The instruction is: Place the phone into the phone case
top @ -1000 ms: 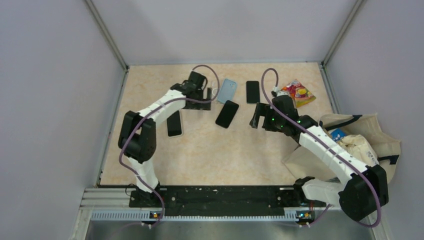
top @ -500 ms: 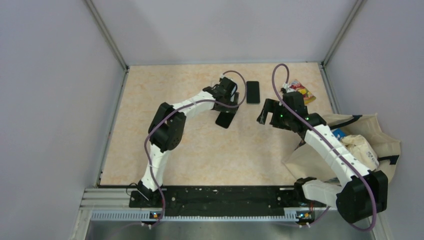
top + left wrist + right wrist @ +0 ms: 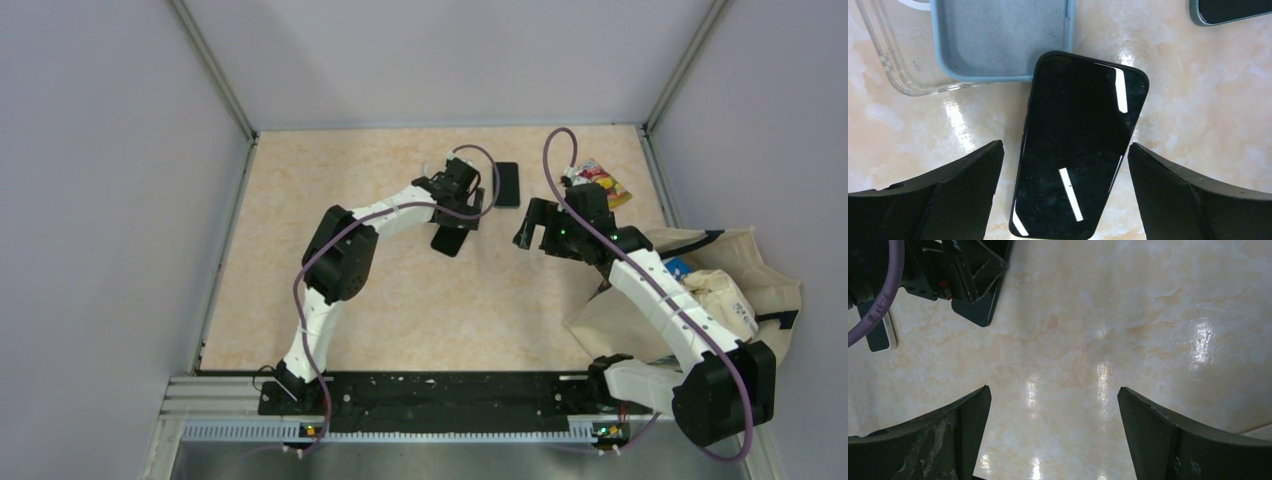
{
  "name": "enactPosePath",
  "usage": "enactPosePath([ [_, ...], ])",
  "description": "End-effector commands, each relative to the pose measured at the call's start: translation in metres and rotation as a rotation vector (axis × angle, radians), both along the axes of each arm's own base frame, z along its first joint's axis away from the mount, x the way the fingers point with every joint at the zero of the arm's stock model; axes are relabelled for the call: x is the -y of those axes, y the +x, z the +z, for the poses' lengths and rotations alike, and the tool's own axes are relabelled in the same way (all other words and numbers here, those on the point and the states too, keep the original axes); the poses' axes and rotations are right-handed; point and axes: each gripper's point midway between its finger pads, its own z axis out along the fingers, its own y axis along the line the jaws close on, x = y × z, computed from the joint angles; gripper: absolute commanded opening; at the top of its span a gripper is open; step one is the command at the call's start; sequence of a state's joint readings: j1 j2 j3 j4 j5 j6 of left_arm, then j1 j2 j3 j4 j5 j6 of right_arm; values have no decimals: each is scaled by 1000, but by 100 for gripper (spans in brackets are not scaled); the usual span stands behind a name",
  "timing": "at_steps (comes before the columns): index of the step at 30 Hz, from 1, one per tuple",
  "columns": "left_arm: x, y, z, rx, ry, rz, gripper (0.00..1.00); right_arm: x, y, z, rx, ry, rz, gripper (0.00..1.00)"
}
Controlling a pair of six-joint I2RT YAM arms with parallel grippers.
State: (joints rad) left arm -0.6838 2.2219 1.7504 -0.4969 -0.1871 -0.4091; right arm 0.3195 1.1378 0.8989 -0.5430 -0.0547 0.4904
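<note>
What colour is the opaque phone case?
The phone case is light blue, clearest in the left wrist view.

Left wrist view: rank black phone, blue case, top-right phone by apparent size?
1. black phone
2. blue case, cut off by the top edge
3. top-right phone, only a sliver in frame
True sizes unsure for the cropped two.

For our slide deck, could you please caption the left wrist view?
Open left gripper straddling a black phone whose end meets the empty blue case.

Overhead view of whole table (image 3: pixel 300 250); wrist views close, downward; phone (image 3: pixel 1078 150) in overhead and left-wrist.
</note>
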Motion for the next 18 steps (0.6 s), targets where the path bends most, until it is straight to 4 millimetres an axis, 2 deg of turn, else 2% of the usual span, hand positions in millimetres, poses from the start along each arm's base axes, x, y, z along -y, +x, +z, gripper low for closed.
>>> enactPosePath([
  [1, 18, 5, 12, 46, -41, -37, 99, 1, 4, 13, 45, 10, 6, 97],
  [9, 15, -5, -7, 20, 25, -69, 99, 2, 1, 13, 49, 13, 7, 97],
  [15, 4, -10, -21, 3, 75, -55, 98, 2, 0, 12, 46, 12, 2, 97],
  [18, 0, -15, -18, 3, 73, -43, 86, 1, 3, 12, 48, 11, 2, 97],
])
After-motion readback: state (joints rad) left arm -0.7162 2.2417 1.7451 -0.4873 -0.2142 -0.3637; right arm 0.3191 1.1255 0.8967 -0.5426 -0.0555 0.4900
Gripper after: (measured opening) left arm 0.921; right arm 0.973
